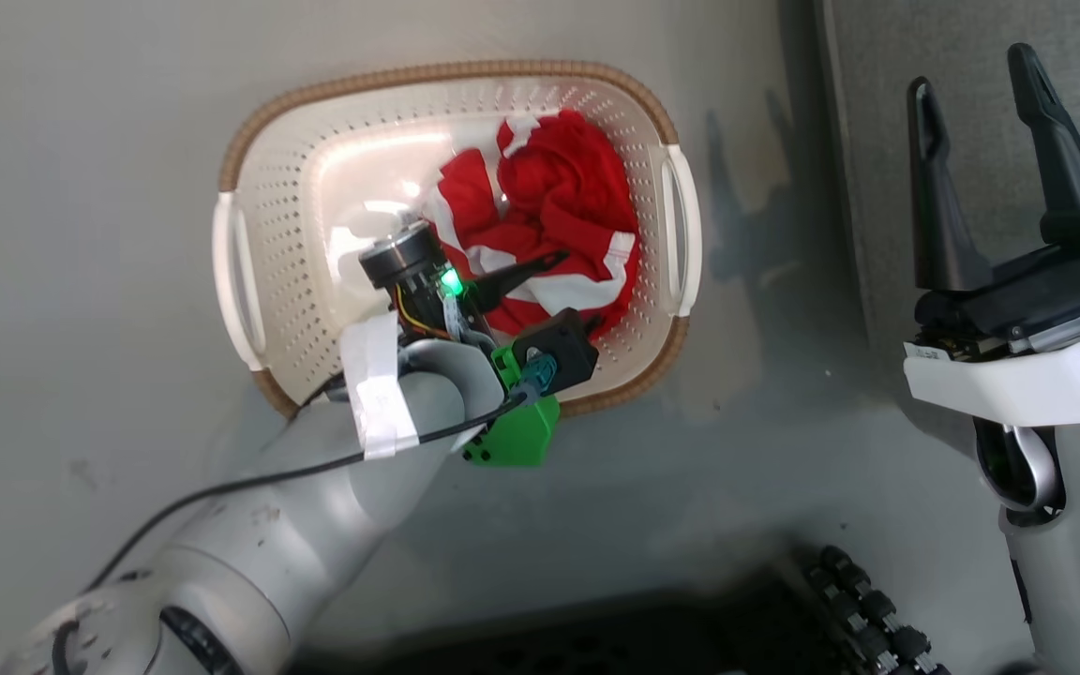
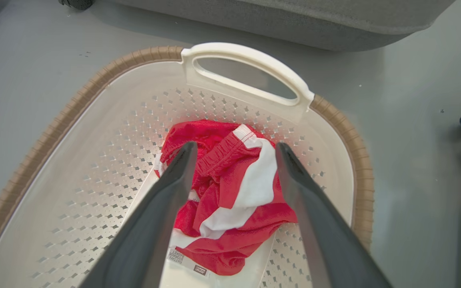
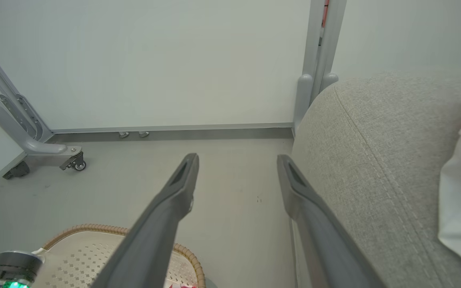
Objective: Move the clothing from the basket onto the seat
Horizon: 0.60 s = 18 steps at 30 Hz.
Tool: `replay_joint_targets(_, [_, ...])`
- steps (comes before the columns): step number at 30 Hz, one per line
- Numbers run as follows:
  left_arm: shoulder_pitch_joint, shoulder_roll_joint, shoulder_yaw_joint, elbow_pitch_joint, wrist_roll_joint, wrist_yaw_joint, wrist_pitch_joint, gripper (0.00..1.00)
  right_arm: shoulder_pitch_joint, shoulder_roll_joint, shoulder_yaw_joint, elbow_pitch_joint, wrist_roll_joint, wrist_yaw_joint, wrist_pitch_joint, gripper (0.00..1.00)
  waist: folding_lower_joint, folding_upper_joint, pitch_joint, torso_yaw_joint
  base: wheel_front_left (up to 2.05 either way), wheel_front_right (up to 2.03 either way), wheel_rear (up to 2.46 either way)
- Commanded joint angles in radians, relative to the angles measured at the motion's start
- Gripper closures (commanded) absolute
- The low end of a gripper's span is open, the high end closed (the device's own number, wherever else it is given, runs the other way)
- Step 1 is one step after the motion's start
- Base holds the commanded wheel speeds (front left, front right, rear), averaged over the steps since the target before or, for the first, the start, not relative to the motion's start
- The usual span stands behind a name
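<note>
Now the left gripper [image 2: 236, 147], wide open and empty, hangs over the crumpled red-and-white jersey clothing [image 2: 230, 200] inside the cream perforated plastic basket [image 2: 74, 100]. It should sink deeper and close on a thick fold before lifting toward the grey fabric seat [image 3: 374, 160].

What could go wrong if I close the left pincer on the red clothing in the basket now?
1. The open left pincer hangs over a crumpled heap of clothing; it may pinch just one fold, leaving the rest to trail and catch on the basket rim or handle.
2. The heap lies close to the perforated wall; a deep reach could jam the pincer there or drag the basket along.
</note>
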Motion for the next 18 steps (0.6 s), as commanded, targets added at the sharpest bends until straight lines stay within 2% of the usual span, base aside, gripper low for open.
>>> replay_joint_targets(1, [-0.051, 0.004, -0.036, 0.026, -0.010, -0.002, 0.000, 0.00, -0.013, -0.005, 0.005, -0.005, -0.011, -0.001, -0.002, 0.00, -0.0003, 0.0028, 0.101, -0.039, 0.00, 0.00, 0.00])
replay_joint_targets(4, [-0.100, 0.003, -0.110, 0.105, -0.051, -0.002, 0.000, 0.00, -0.029, -0.002, 0.021, -0.009, -0.019, -0.001, -0.002, 0.00, -0.0003, 0.0028, 0.131, -0.045, 0.00, 0.00, 0.00])
replay_joint_targets(7, [-0.140, -0.001, -0.144, 0.131, -0.070, -0.002, 0.013, 0.00, -0.041, 0.006, 0.039, -0.015, -0.019, -0.001, -0.002, 0.00, -0.0003, 0.0028, 0.158, -0.057, 0.00, 0.00, 0.00])
replay_joint_targets(18, [-0.210, 0.000, -0.157, 0.178, 0.010, -0.002, 0.077, 0.00, -0.104, 0.018, 0.087, -0.086, -0.022, -0.001, -0.002, 0.00, -0.0003, 0.0028, 0.261, -0.105, 0.00, 0.00, 0.00])
